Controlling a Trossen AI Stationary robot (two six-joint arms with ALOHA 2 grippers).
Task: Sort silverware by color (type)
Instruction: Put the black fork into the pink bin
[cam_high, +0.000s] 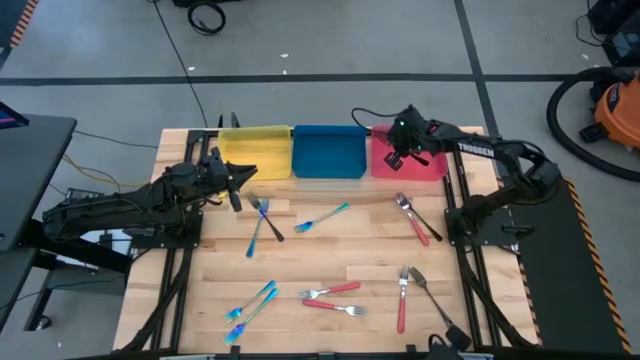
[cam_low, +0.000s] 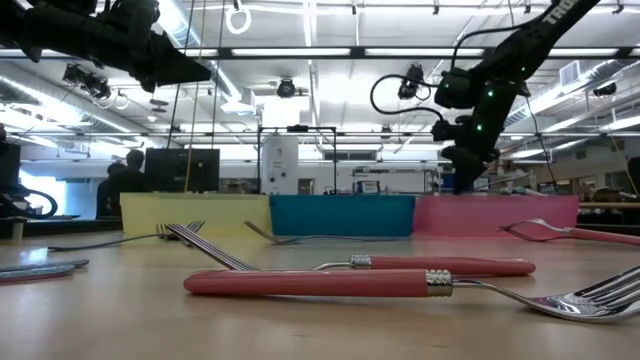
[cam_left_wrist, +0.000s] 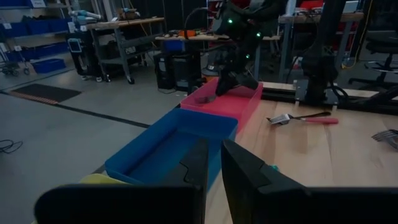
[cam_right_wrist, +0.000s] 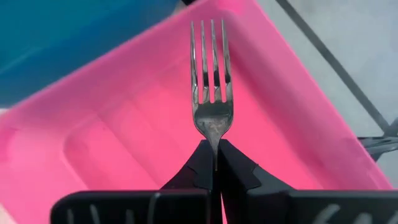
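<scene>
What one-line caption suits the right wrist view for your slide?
Right gripper shut on a silver fork, held over the pink tray.

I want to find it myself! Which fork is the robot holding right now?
Find the pink tray at the right end of the three trays. The right gripper hangs over it, pinching a silver fork by its neck. It is the only fork in the air; the others lie on the table.

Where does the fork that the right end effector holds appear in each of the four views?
High view: the fork is small, over the red tray.
Low view: hidden behind the right end effector; cannot tell.
Left wrist view: far off, fork over the red tray.
Right wrist view: centre, tines up.
Shared landmark: the red tray.
</scene>
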